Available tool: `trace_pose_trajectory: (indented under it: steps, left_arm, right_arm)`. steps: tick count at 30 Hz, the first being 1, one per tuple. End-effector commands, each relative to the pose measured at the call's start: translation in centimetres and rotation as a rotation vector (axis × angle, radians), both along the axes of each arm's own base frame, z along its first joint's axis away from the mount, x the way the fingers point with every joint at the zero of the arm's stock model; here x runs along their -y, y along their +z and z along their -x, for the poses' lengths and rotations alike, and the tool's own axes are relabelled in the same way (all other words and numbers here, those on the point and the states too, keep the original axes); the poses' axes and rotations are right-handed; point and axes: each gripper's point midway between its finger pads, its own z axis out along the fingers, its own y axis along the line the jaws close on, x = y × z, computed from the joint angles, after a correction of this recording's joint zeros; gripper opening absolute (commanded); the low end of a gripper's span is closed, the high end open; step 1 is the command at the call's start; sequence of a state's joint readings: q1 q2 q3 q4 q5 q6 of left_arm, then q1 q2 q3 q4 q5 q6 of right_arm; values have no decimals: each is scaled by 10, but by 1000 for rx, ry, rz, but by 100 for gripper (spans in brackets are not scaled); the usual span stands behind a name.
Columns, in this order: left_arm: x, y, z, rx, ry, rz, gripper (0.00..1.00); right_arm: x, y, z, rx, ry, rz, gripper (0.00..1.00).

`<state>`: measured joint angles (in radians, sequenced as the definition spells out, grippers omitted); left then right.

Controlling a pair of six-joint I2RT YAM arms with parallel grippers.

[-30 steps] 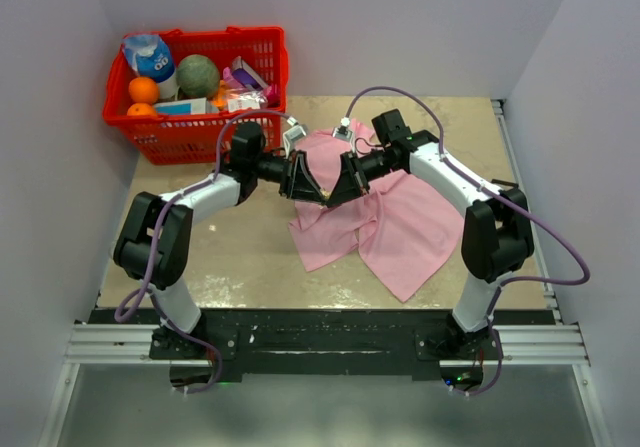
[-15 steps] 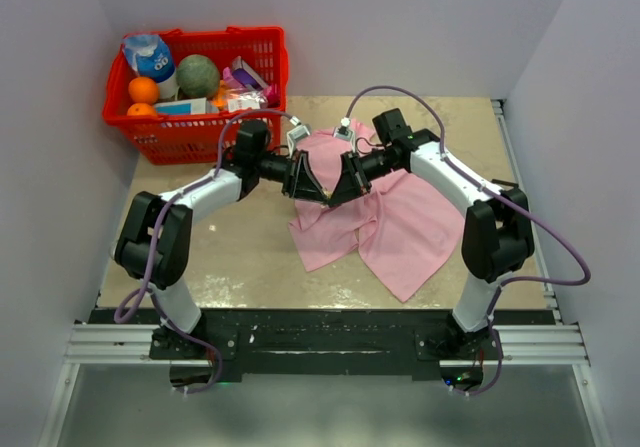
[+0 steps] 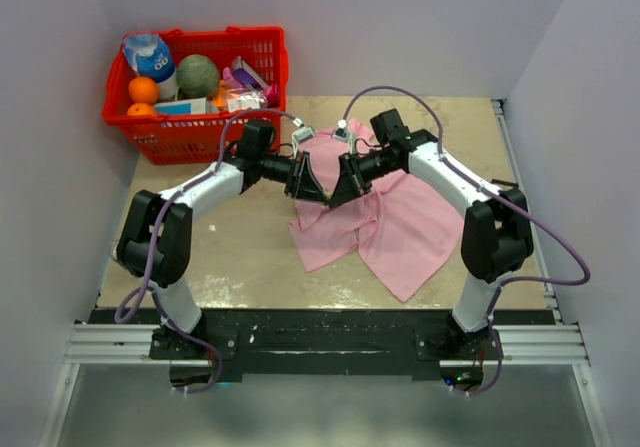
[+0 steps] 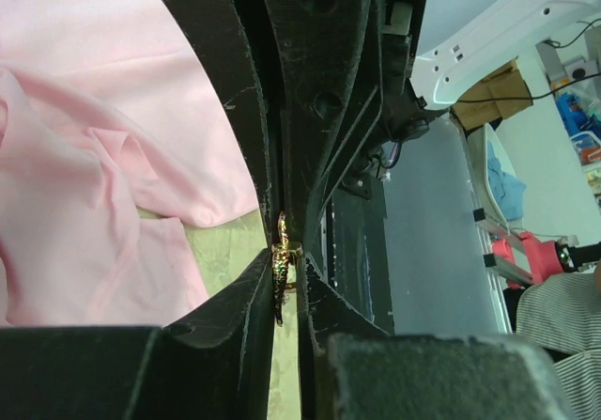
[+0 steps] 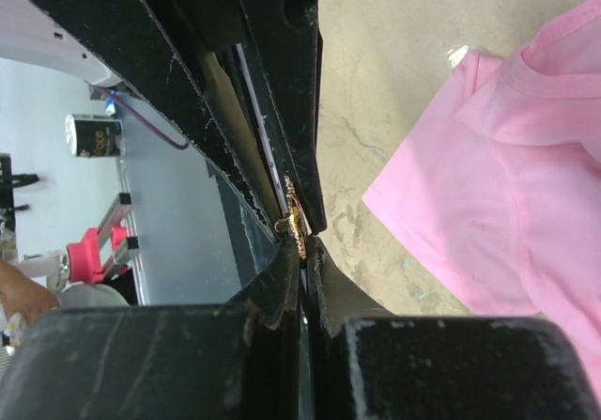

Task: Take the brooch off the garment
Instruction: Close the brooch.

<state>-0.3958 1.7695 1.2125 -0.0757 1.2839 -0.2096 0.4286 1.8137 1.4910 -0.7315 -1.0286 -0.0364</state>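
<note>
- Pinching the brooch (image 4: 280,265) edge-on in the left claw (image 4: 285,287), fingers parted only by that sliver of gold.
- On the right claw (image 5: 300,256): pressed fully together, tips meeting the brooch's other end, nose to nose with the left. Hard to tell whether nipping the pin or merely touching it.
- Held up off the shirt (image 3: 400,222), with no cloth visible in either pinch from the wrist views. Below, the shirt lying crumpled on the surface (image 3: 250,257).
- To do this step well: grip firmly with one claw before slackening the other. Never loosen both at once, or risk dropping so small a thing.
- Draw apart slowly and straight along the pin, not sideways, to avoid twisting or bending it.
- Look for a thread or fold caught on the pin before carrying it off. Probably free already, judging by the bare gold in both wrist views.
- Set down on bare surface, well apart from the shirt, to avoid losing it among the folds.
- In the far left corner: a red basket (image 3: 180,139), heaped close to its rim.
- Inside: two oranges (image 3: 143,89), a round green fruit (image 3: 198,74), a blue-and-white packet (image 3: 150,57) at the back, a flat box (image 3: 185,107) and small pink packs (image 3: 245,82).
- Well apart from both claws, and likely no part of this job.
</note>
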Motion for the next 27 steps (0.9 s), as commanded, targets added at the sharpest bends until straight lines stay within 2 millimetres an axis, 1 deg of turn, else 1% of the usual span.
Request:
trace_pose_trajectory:
  steps: [1, 8, 10, 13, 14, 16, 17, 18, 19, 20, 23, 24, 27]
  left_arm:
    - [16, 12, 6, 80, -56, 23, 24]
    - [14, 16, 11, 83, -84, 41, 38]
    - [11, 18, 15, 78, -93, 49, 41]
    - [-2, 20, 12, 77, -71, 56, 49]
    - [-10, 21, 4, 82, -42, 56, 56]
    - [-22, 26, -4, 94, -4, 55, 64]
    - [-35, 28, -16, 93, 42, 52, 91]
    - [-44, 30, -22, 97, 69, 52, 99]
    - [-52, 33, -27, 97, 92, 55, 99]
    - [-67, 37, -37, 95, 127, 65, 100]
    - [-86, 41, -46, 100, 181, 64, 100]
    - [-89, 43, -47, 106, 190, 64, 99]
    - [-92, 38, -43, 96, 201, 55, 100]
  right_arm:
    - [-14, 19, -7, 71, 6, -27, 0]
    - [-13, 17, -6, 63, 6, -24, 0]
    - [-13, 16, -4, 61, 12, -24, 0]
    - [-12, 15, -3, 53, 15, -30, 0]
    - [-11, 14, -2, 46, 15, -29, 0]
    - [-10, 15, -2, 38, 19, -47, 0]
    - [-9, 15, -3, 33, 19, -53, 0]
    - [-9, 16, -2, 33, 22, -61, 0]
    - [-8, 15, -2, 29, 22, -62, 0]
    - [-8, 15, -2, 29, 23, -63, 0]
    - [-8, 15, -1, 26, 32, -71, 0]
    - [-8, 14, -1, 22, 32, -69, 0]
    - [-8, 13, -3, 18, 32, -70, 0]
